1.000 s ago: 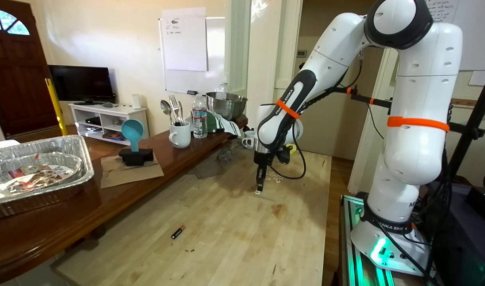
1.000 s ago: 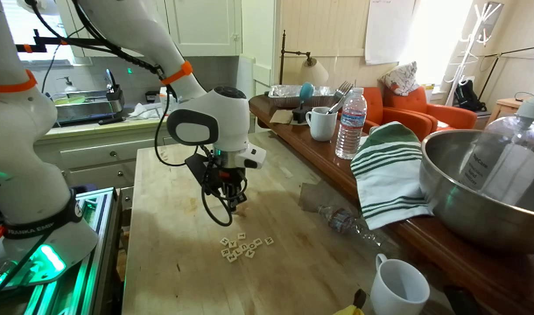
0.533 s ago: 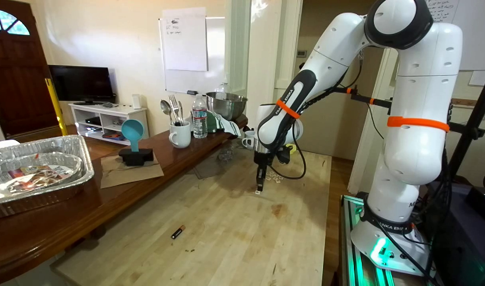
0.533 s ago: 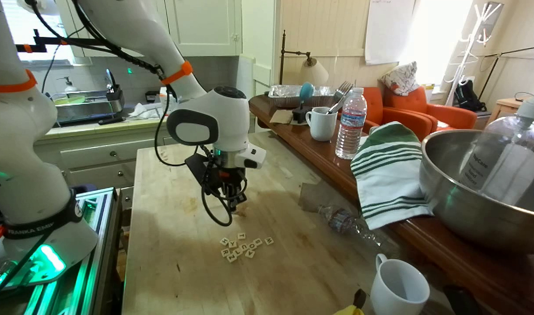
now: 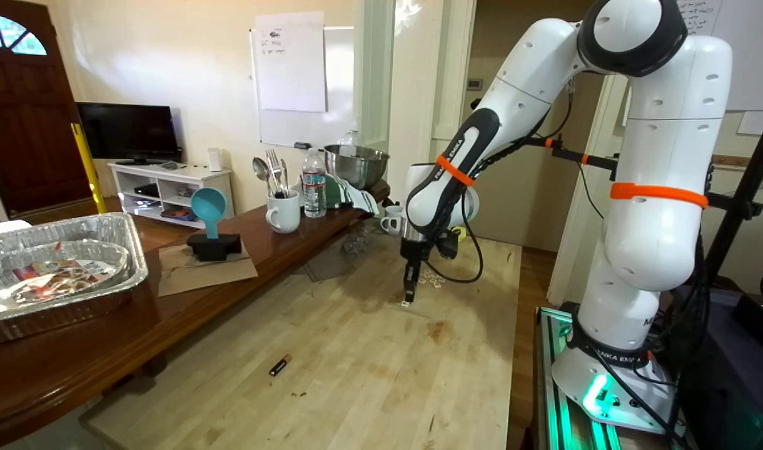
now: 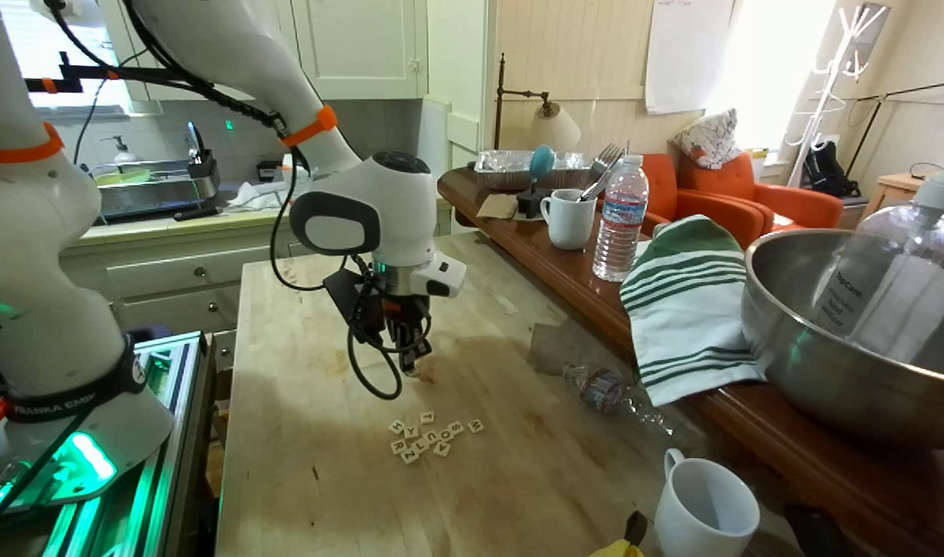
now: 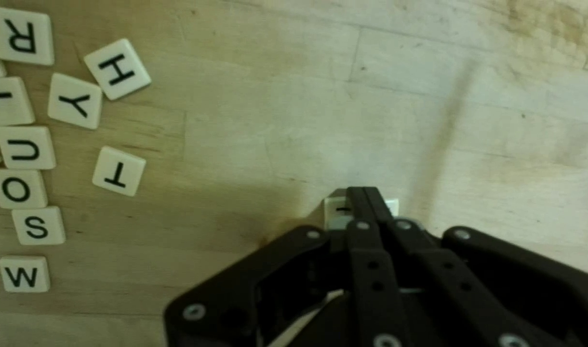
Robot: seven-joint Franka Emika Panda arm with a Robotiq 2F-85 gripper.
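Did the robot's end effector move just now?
Yes, slightly: in an exterior view, the end effector shifted toward the picture's left, away from the bottle lying down.

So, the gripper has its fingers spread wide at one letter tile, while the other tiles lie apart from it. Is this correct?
Not quite: the wrist view shows the gripper with its fingers closed together, not spread. They are at one letter tile, and the other tiles lie apart from it.

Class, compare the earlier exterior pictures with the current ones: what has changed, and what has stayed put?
The gripper has shifted slightly toward the robot's base in both exterior views. Nothing was visibly grasped or released. The scattered letter tiles, battery and water bottle stayed in place.
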